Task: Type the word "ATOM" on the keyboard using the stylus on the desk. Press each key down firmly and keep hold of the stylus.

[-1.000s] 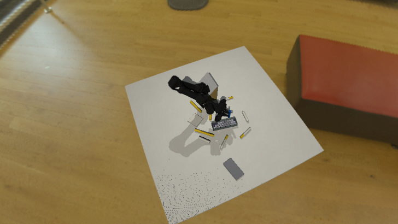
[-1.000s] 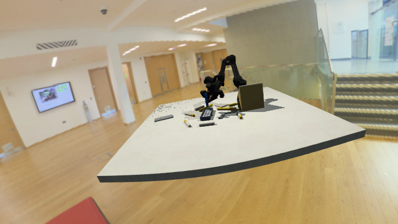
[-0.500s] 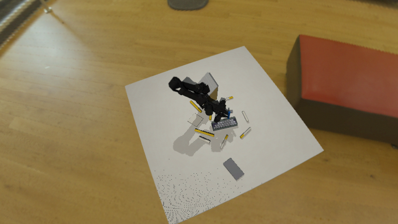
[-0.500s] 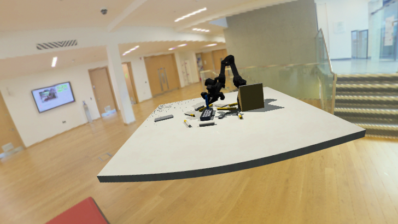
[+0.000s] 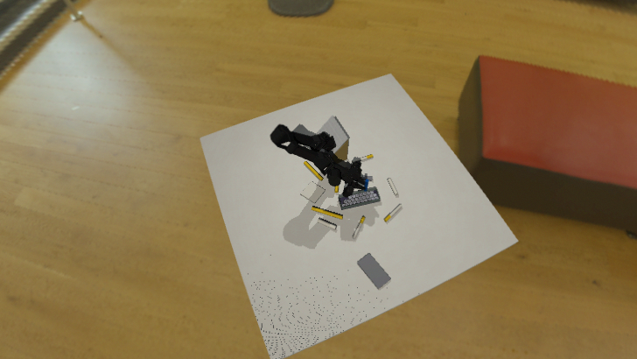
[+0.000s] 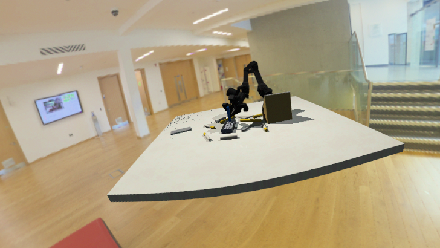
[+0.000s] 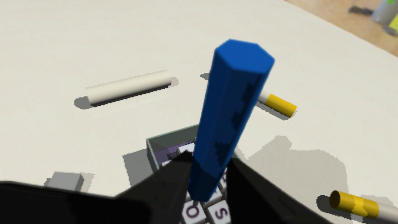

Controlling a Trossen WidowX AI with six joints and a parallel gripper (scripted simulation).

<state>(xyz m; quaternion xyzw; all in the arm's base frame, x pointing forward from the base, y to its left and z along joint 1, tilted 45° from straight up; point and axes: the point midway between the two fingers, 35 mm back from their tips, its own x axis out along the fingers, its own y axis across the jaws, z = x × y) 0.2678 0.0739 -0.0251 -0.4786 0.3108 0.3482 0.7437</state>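
Observation:
My gripper [image 5: 363,181] [image 7: 209,167] is shut on the blue stylus [image 5: 366,184] [image 6: 228,114] [image 7: 227,110], which stands nearly upright in the fingers. The grey keyboard [image 5: 360,199] [image 6: 228,126] with pale keys lies under the gripper and partly behind it. In the wrist view the stylus's lower end is over the keys, beside a keycap [image 7: 192,212] that reads O or Q and one marked S [image 7: 220,213]. I cannot tell whether the tip touches a key. The fingers and stylus hide most of the keyboard there.
A white cylinder [image 5: 392,186] [image 6: 228,137] [image 7: 130,88] and a white-and-yellow one [image 5: 393,212] [image 6: 207,137] lie near the keyboard. A long yellow bar [image 5: 327,212] lies on its other side. A large box [image 6: 278,107] stands near the arm's base. A flat grey block [image 5: 374,271] [image 6: 181,130] lies farther off.

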